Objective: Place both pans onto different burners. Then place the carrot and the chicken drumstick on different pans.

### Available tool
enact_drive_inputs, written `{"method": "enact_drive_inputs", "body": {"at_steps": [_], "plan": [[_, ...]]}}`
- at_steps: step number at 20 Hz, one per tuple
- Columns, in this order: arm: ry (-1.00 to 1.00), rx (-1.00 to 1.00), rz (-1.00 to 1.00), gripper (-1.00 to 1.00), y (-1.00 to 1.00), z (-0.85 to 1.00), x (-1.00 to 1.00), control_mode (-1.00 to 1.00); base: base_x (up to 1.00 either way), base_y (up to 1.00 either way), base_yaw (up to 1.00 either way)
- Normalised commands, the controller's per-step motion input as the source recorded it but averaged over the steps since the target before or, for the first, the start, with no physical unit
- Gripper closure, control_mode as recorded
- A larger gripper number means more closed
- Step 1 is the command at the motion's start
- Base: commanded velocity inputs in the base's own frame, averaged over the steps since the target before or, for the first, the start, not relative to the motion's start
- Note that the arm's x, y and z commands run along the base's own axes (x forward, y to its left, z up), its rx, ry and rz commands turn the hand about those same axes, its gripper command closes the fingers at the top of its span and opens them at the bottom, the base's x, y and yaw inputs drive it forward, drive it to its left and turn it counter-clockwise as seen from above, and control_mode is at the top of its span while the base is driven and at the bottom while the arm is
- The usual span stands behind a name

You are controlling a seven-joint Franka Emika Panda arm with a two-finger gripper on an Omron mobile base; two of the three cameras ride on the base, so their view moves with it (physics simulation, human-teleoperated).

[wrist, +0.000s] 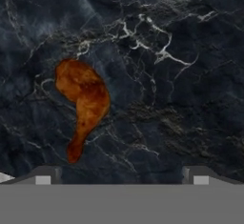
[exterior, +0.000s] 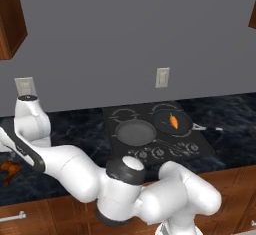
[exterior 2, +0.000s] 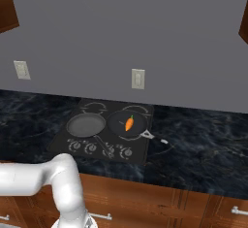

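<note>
Far left, drumstick [exterior: 9, 169] lies on the dark counter [wrist: 181, 99], gripper [wrist: 122, 180] above it w/ jaws fully open, empty (not yet lined up for a pick). Centre: empty pan [exterior: 135, 132] awaits it. Right pan [exterior: 172, 121] holds carrot [exterior: 173, 121].

both base views look forward and down from behind at the same cooktop [exterior: 150, 129], the hand view close over the counter [wrist: 181, 85].
</note>
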Motion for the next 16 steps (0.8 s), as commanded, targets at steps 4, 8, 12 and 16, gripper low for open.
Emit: {"method": "enact_drive_inputs", "body": {"at_steps": [4,8,12,16], "plan": [[0.0,0.0,0.0,-1.0,0.18,-0.18,0.16,-1.0,0.0,0.0,0.0],[0.0,0.0,0.0,-1.0,0.2,-0.16,0.2,-1.0,0.0,0.0,0.0],[0.0,0.0,0.0,-1.0,0.17,-0.17,0.24,-1.0,0.0,0.0,0.0],[0.02,0.0,0.0,-1.0,0.18,-0.15,0.21,-1.0,0.0,0.0,0.0]]}}
